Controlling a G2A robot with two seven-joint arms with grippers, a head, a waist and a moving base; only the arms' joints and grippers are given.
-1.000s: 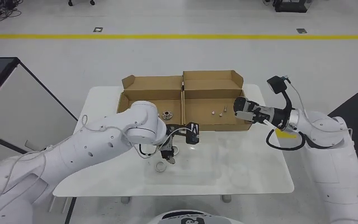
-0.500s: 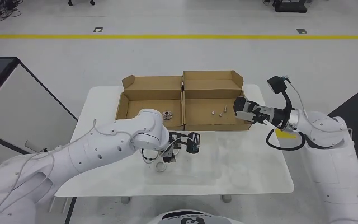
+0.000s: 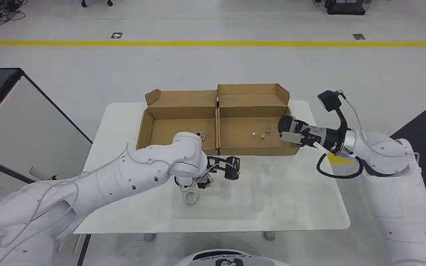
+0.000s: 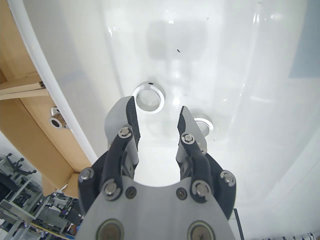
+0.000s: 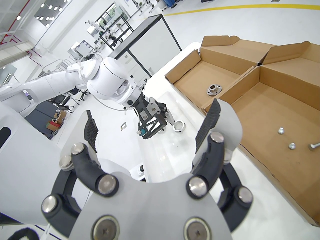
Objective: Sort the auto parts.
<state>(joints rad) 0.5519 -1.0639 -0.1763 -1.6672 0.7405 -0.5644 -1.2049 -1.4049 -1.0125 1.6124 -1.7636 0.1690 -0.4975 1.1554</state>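
Two cardboard boxes (image 3: 170, 130) (image 3: 239, 130) are counted, two metal ring collars (image 4: 149, 97) (image 4: 203, 124), one flanged bushing (image 5: 212, 89), and seemingly three small bolts (image 5: 280, 130) (image 5: 291, 146) (image 5: 313, 146).

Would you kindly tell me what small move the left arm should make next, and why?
Probably ease the left gripper forward and down over the ring with the side hole: its jaws are open and empty, and that ring lies on the table just past the fingertips, not yet between them.

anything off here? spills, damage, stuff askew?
Nothing stands out. The flange sits in one cardboard box, three small bolts in the other box, and the two boxes sit squarely side by side. Two metal rings lie below the open left gripper, just unsorted.
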